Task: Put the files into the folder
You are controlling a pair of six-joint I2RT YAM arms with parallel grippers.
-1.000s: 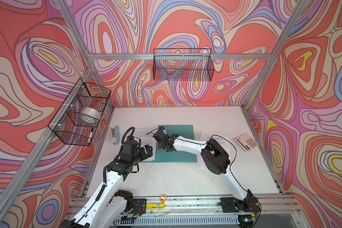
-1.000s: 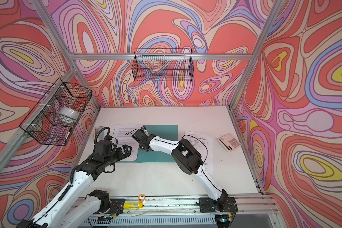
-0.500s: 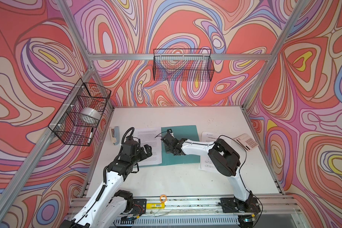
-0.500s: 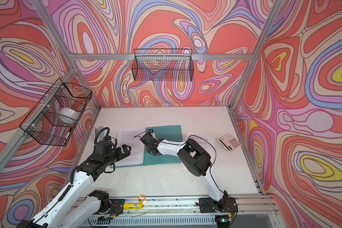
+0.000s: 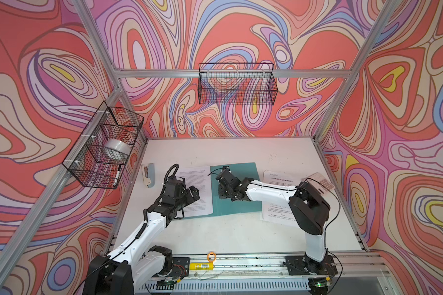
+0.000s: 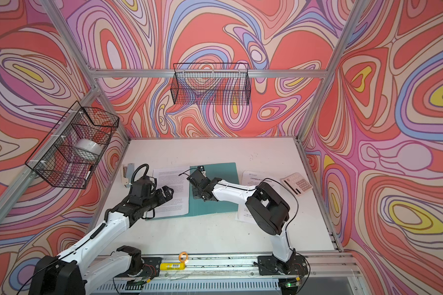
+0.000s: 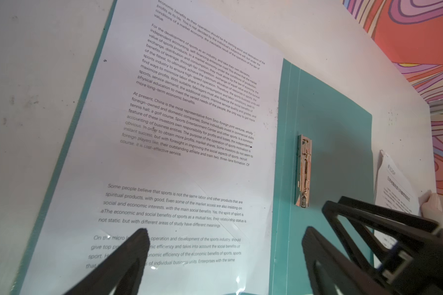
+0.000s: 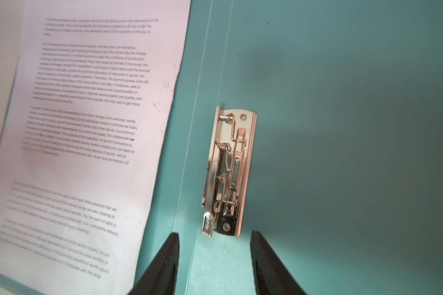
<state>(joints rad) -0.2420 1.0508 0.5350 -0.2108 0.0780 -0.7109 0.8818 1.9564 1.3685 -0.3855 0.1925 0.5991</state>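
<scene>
The right pincer [image 8: 215,233] is held spread, with nothing between its fingers, low over the right leaf of the folder [image 8: 343,127] and just short of the metal clip [image 8: 229,171]. The left pincer [image 7: 225,231] is likewise spread wide and empty, poised over the near end of a densely printed sheet [image 7: 189,127].

The clip is shown only in the wrist views; in both top views it is hidden beneath the right arm. The stapler [image 5: 147,175] and the calculator [image 6: 297,184] are given clearly only by the top views.

The folder [image 5: 243,173] is laid open flat near the middle of the worktop [image 5: 215,235], its spine running from the robot's side towards the back wall. The clip's length is set along the spine, just beside it. The printed sheet [image 5: 195,176] is seen on the left leaf, long edges parallel to the spine. A further sheet [image 6: 253,177] is left on the worktop just right of the folder, partly under the right arm
</scene>
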